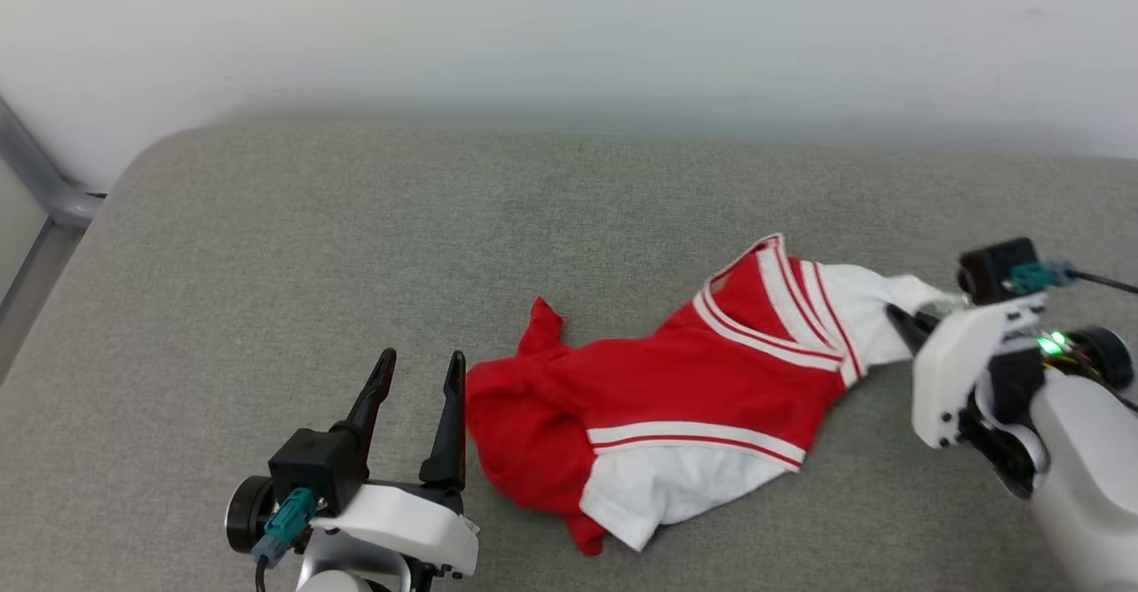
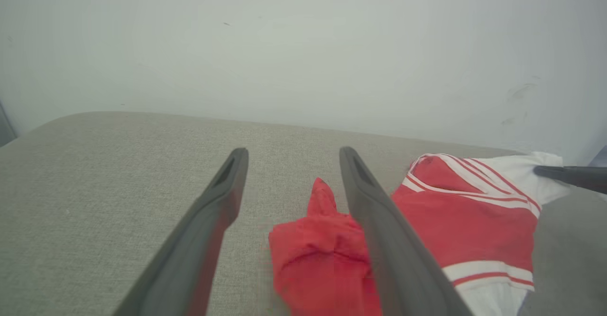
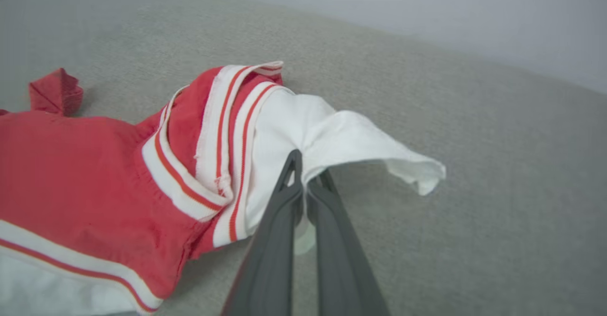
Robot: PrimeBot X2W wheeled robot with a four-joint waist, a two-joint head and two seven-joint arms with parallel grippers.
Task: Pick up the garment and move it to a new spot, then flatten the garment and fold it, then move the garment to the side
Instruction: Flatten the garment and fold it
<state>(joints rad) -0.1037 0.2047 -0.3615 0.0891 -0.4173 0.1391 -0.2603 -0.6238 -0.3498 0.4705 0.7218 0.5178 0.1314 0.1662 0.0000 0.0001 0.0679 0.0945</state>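
One rumpled, thin red-and-white garment

No readable txt, brands or nos. on the garment or elsewhere in view.

My head camera sits up high and looks forward and down. It sees most of the gray cushion and the pale wall behind it. The left hand shows low on the left, and the right hand is at the right side.

My left wrist camera sits low, close to the cushion. It looks along its own two fingers toward the wall.

My right wrist camera is very close too. It looks along its own fingers across the cushion, with the wall at the top.

All three views share the garment. The left wrist view also sees a finger of the right hand at its right edge.
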